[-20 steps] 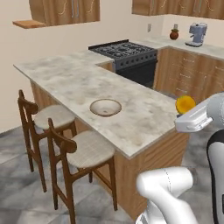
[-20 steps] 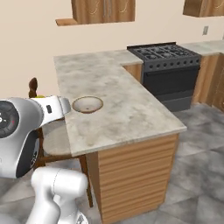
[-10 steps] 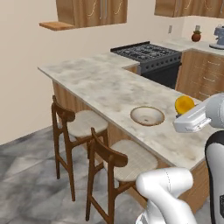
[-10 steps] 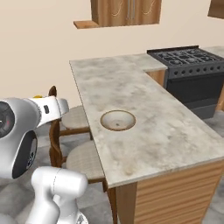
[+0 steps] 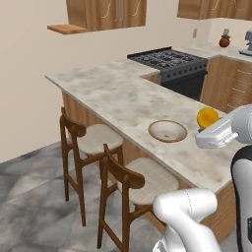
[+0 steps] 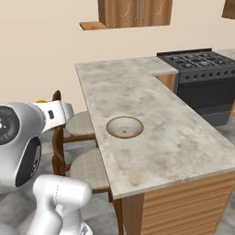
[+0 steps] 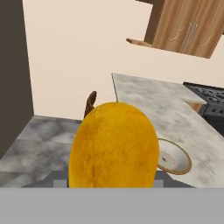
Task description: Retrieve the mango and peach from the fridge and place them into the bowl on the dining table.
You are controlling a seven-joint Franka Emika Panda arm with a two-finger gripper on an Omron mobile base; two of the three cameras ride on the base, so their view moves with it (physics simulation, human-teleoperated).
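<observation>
— Still gripping? 
— Yes, fingers (image 7: pixel 111 186) clamped around mango (image 7: pixel 113 146), held above worktop (image 5: pixel 123 98) edge. 
— And bowl (image 5: pixel 168 131)? 
— Sitting on worktop, near stools (image 5: pixel 93 140), apart from mango.

No writing, label, brand, number or sign can be read in any of the views.
</observation>
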